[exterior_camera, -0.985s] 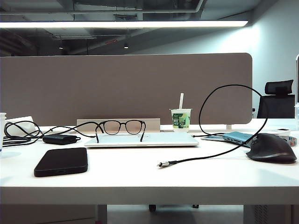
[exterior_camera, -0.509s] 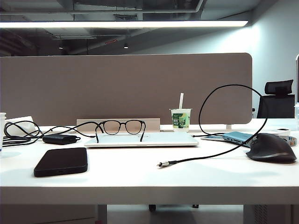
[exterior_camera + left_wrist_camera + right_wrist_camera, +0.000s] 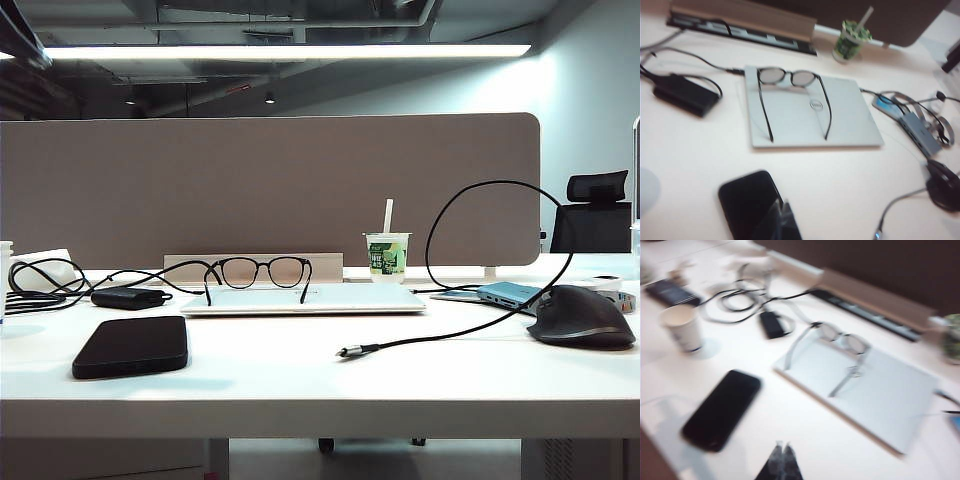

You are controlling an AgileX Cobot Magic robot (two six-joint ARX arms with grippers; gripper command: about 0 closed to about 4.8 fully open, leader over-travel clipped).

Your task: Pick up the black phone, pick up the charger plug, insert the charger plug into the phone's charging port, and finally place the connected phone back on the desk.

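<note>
Nothing's been grabbed yet. The left tool (image 3: pixel 782 220), tips pressed together, is seen hovering high up, off to the left of the black phone (image 3: pixel 752 205), long axis running front-to-back on the surface (image 3: pixel 300 370). The right tool (image 3: pixel 781 462) is pinched together too, higher up. The charger plug (image 3: pixel 350 351) is found mid-surface, with open room around.

Round logo on silver laptop lid (image 3: pixel 816 104), seen from my left wrist camera: emblem visible, letters too blurred to read. Green-and-white label on drink cup (image 3: pixel 387 256): print present, characters too small to make out. Nothing else lettered within my sight; right wrist view too smeared for reading.
</note>
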